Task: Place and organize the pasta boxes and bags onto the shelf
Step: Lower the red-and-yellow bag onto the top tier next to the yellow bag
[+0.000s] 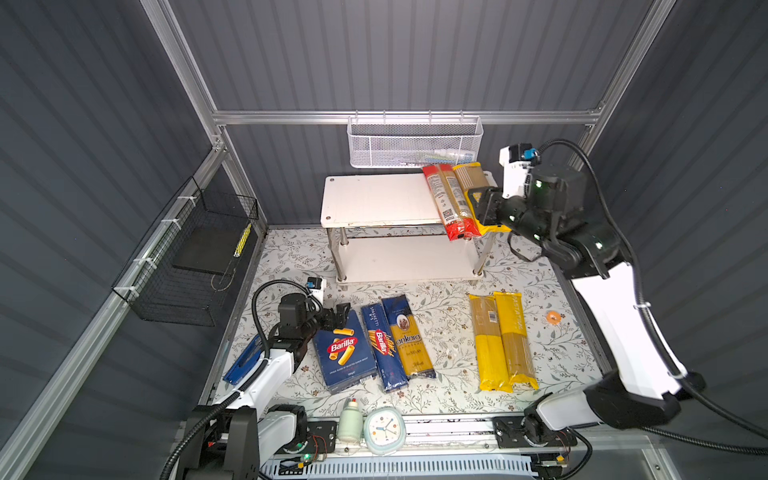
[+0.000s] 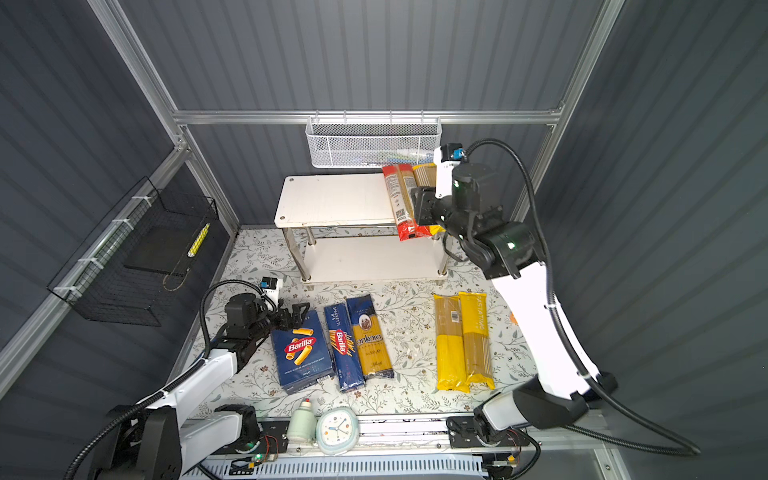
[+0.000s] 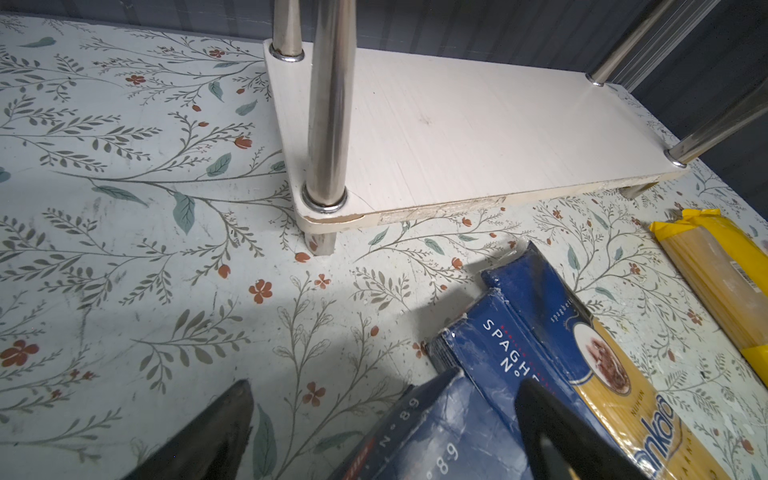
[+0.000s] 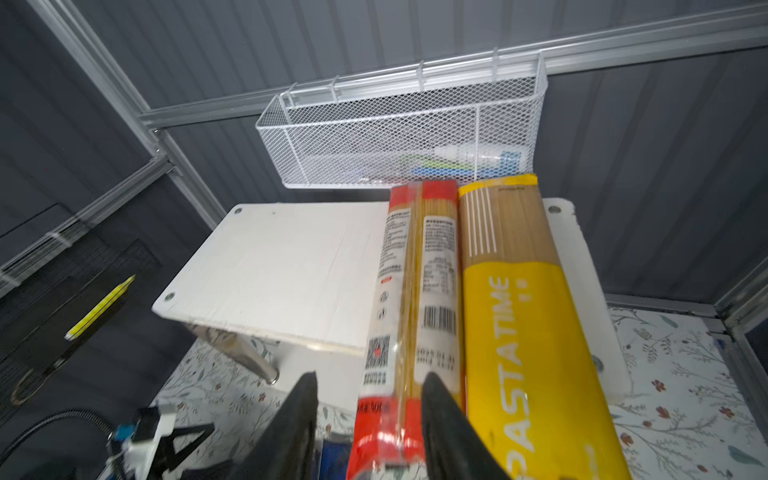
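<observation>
The white two-tier shelf (image 1: 374, 199) (image 2: 332, 199) stands at the back. On the right of its top board lie a red bag (image 1: 446, 199) (image 4: 415, 291) and a yellow bag (image 1: 469, 178) (image 4: 519, 311), side by side and overhanging the front edge. My right gripper (image 1: 478, 205) (image 4: 370, 378) is open and in the air above the two bags. On the table lie the wide Barilla box (image 1: 343, 353), the narrow box (image 1: 382, 349), the ankara bag (image 1: 409, 336) and two yellow bags (image 1: 503, 340). My left gripper (image 1: 340, 311) (image 3: 386, 386) is open over the wide box's (image 3: 436, 436) far end.
A white mesh basket (image 1: 415, 141) hangs on the back rail just above the shelf. A black wire basket (image 1: 187, 257) hangs on the left wall. A clock (image 1: 384, 430) and a small bottle (image 1: 350, 419) stand at the front edge. A small orange thing (image 1: 553, 318) lies at the right.
</observation>
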Controlling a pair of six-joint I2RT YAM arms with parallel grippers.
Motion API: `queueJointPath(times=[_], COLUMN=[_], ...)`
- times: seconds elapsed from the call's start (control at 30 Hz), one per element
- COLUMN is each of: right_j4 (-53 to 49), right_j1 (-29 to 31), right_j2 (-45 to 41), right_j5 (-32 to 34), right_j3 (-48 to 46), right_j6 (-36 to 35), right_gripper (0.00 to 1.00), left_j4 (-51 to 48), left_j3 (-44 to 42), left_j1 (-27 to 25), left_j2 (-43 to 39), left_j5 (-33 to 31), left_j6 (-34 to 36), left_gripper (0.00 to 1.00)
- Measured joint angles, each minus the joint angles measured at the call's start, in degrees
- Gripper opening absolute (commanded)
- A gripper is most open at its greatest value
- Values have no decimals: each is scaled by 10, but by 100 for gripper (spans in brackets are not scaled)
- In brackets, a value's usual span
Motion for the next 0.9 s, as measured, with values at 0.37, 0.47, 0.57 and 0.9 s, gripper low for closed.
queueJointPath(times=[0.37,0.47,0.57,0.9], right_j4=[25,43,59,115], right_j1=[5,5,5,5], right_j2=[-134,-132,-124,-101], right_j5=[-34,-45,-51,-51], right_j3=[-252,-280,-282,-283], right_j6=[3,10,12,12], right_gripper=[33,28,24,12], left_j4=[0,0,0,0], left_j3=[0,0,0,0], left_j1=[0,0,0,0], left_j2=[0,0,0,0], left_j5=[0,0,0,0], left_j6=[1,1,1,1], left_gripper=[99,99,99,99])
